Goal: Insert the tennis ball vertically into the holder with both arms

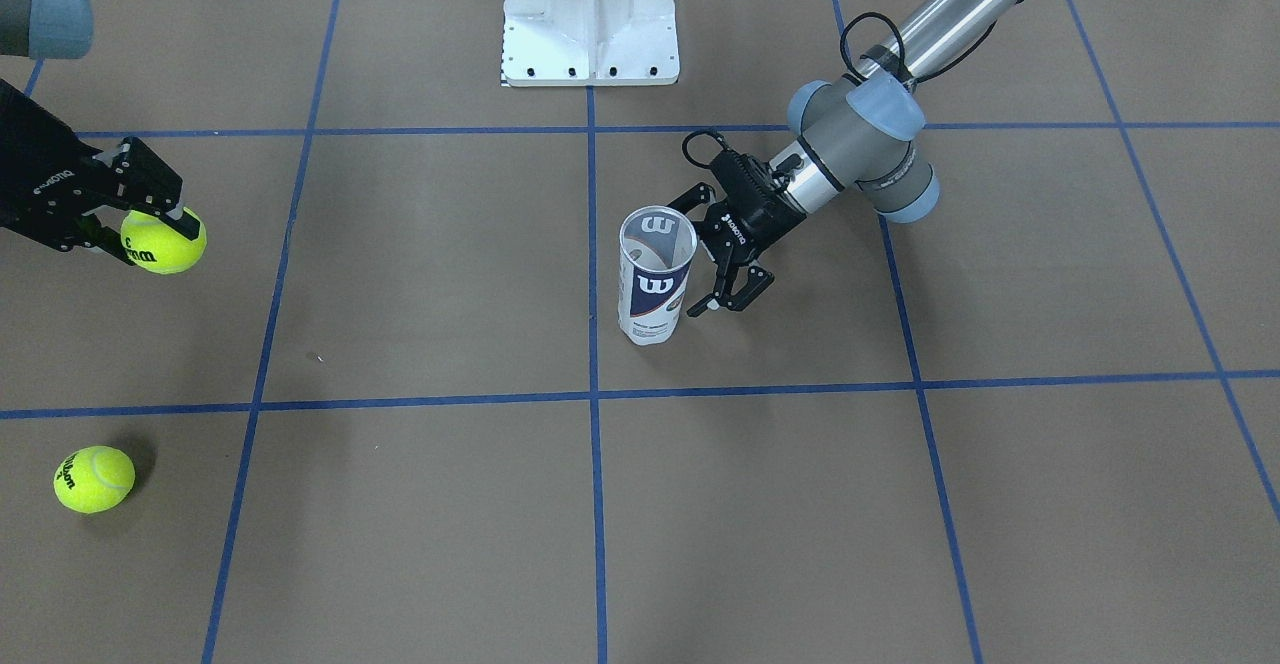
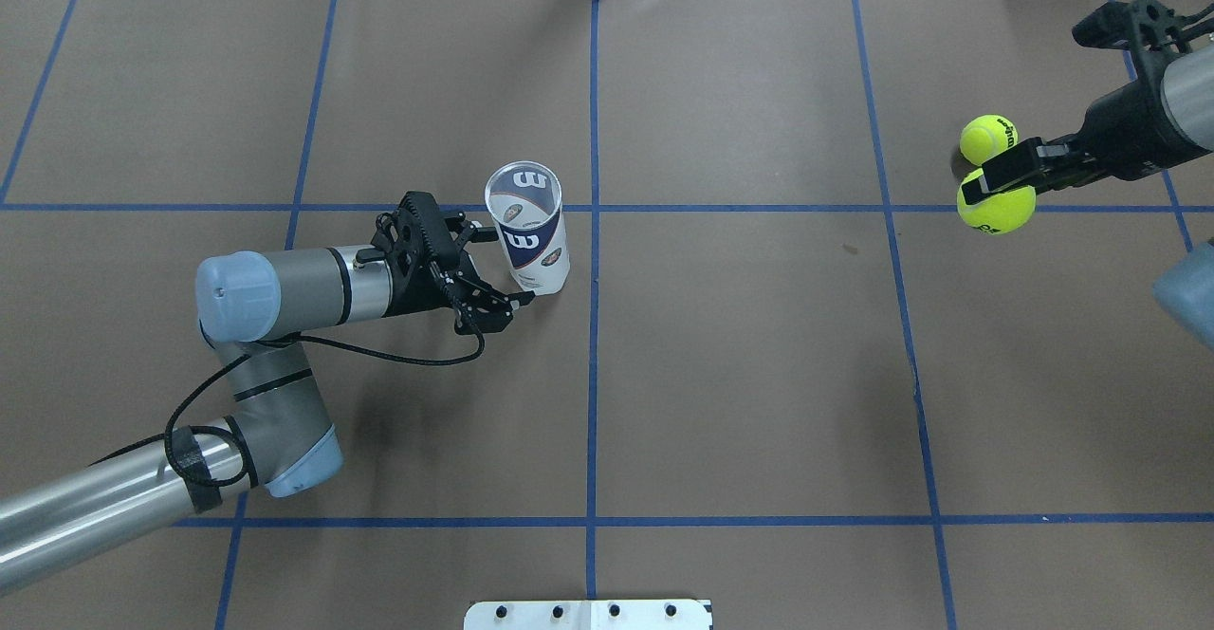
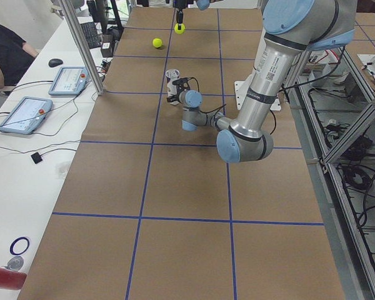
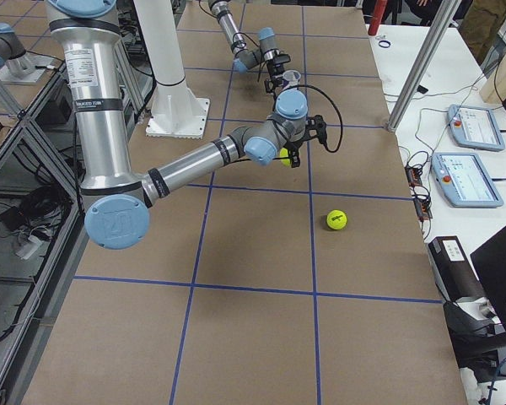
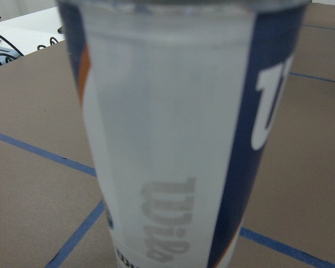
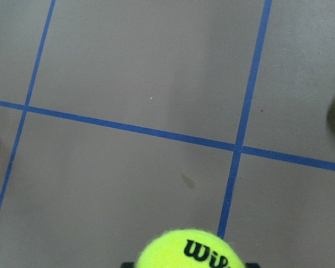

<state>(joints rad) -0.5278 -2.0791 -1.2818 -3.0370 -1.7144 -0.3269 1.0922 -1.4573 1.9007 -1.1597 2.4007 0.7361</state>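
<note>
The holder (image 2: 529, 231), a clear Wilson can with a navy-and-white label, stands upright with its mouth open near the table's middle. It also shows in the front view (image 1: 655, 279) and fills the left wrist view (image 5: 173, 139). My left gripper (image 2: 500, 266) is open at the can's side, one finger on each side of its lower part. My right gripper (image 2: 998, 195) is shut on a yellow tennis ball (image 2: 996, 211) and holds it above the table, far from the can. The held ball also shows in the front view (image 1: 163, 241) and the right wrist view (image 6: 192, 250).
A second tennis ball (image 2: 986, 137) lies on the table just beyond the held one and shows in the front view (image 1: 93, 479). The white pedestal base (image 1: 590, 19) stands at the robot's side. Blue tape lines grid the brown table.
</note>
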